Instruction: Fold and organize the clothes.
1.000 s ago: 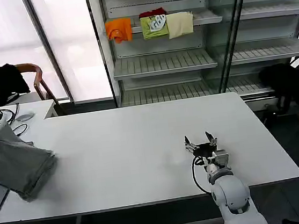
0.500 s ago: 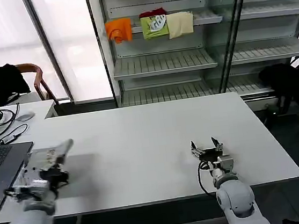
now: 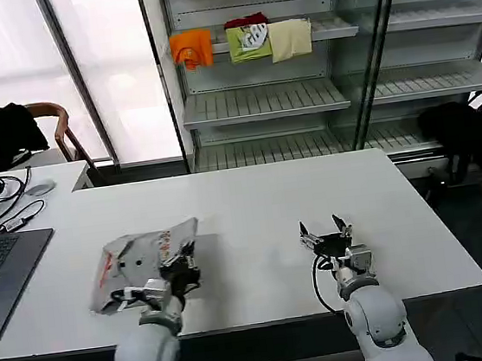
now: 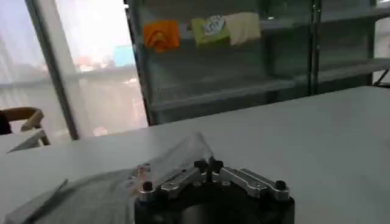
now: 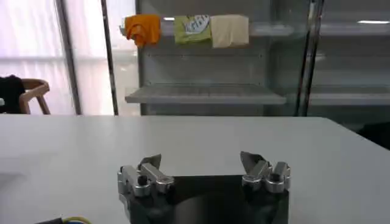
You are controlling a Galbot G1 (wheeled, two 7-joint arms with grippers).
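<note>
- Grey shirt held in a folded bundle over the white bench, near the front edge on the robot's left; reddish trim and a small print visible among the folds.
- Left gripper at the bundle's right edge, jaws pinched together on a fold of the fabric; left wrist view confirms cloth caught at the closed tips.
- Grip on an edge rather than the middle: probably to carry or spread the garment flat toward the bench centre.
- Right gripper low over bare bench right of centre, well apart from the shirt, jaws wide with nothing between; right wrist view agrees. Likely waiting to take an opposite corner.
- Shirt not yet laid flat, so task judged at an early stage.
- Folded orange, green and cream garments on the upper shelf behind.
- Risk: single pinch may hold only one layer and leave the rest crumpled.
</note>
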